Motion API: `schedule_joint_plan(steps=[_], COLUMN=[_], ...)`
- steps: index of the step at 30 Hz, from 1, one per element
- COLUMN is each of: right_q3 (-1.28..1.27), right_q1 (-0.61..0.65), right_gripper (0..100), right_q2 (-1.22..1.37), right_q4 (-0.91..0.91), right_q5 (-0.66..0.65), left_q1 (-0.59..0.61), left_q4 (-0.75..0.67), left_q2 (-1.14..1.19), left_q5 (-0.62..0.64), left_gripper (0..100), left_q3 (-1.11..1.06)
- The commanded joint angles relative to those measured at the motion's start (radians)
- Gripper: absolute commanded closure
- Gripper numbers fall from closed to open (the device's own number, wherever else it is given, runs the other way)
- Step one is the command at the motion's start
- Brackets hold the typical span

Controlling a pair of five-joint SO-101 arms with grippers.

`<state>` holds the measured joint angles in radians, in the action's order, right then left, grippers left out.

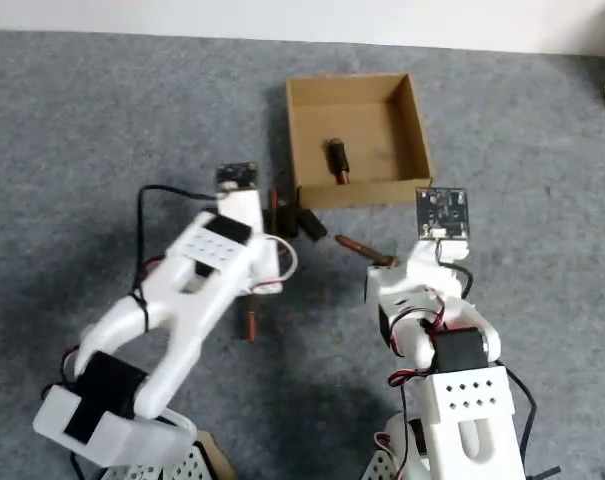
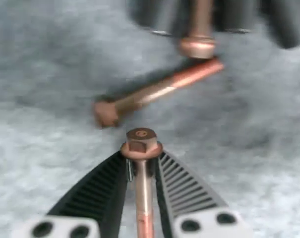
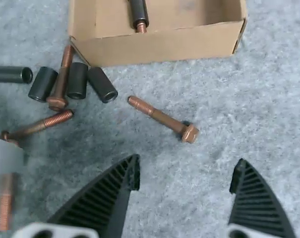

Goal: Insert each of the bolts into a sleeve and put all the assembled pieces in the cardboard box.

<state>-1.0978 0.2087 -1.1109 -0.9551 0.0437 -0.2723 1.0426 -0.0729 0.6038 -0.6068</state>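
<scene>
Jaws of the left gripper (image 2: 142, 161) are pressed onto the shaft of a copper bolt (image 2: 141, 145), gripping it just behind the hexagonal head, and the shaft runs back between them. Jaws of the right gripper (image 3: 187, 168) are spread wide with nothing between them. They hang above the grey table (image 1: 82, 120) just on the near side of a loose bolt (image 3: 162, 118), which lies flat with its head toward the near right. The cardboard box (image 1: 357, 190) sits at the far middle of the table. Inside it lies one assembled piece (image 1: 337, 160), a black sleeve with a bolt end poking out. Just off the box's near left corner lie four black sleeves (image 3: 76, 80), three close together and one a little apart to the left. A second bolt (image 3: 63, 74) lies between two of them, its head toward the near side. A third bolt (image 3: 40, 124) lies at a slant on the near side of the sleeves. The left arm (image 1: 212, 260) is near and to the left of the box, close to the sleeves, and the right arm (image 1: 432, 300) is on the near right of the box.
</scene>
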Motion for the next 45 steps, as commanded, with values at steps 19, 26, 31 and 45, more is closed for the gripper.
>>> schedule_joint_plan(steps=[19,26,31,45], right_q3=[0.021,0.206,0.349,0.479], right_q1=[0.137,0.14,0.14,0.295], right_gripper=[71.6,71.6,71.6,71.6], right_q2=[0.206,0.49,0.659,0.924], right_q4=[0.025,0.058,0.059,0.203], right_q5=[-0.18,-0.255,-0.324,-0.405], left_q1=[0.165,0.186,0.208,0.203], left_q4=[0.041,0.041,0.04,-0.074], left_q2=[-0.05,-0.05,-0.05,-0.058], left_q5=[-0.17,-0.17,-0.172,-0.172], left_gripper=[100,100,100,100], left_q3=[0.053,0.053,0.054,-0.007])
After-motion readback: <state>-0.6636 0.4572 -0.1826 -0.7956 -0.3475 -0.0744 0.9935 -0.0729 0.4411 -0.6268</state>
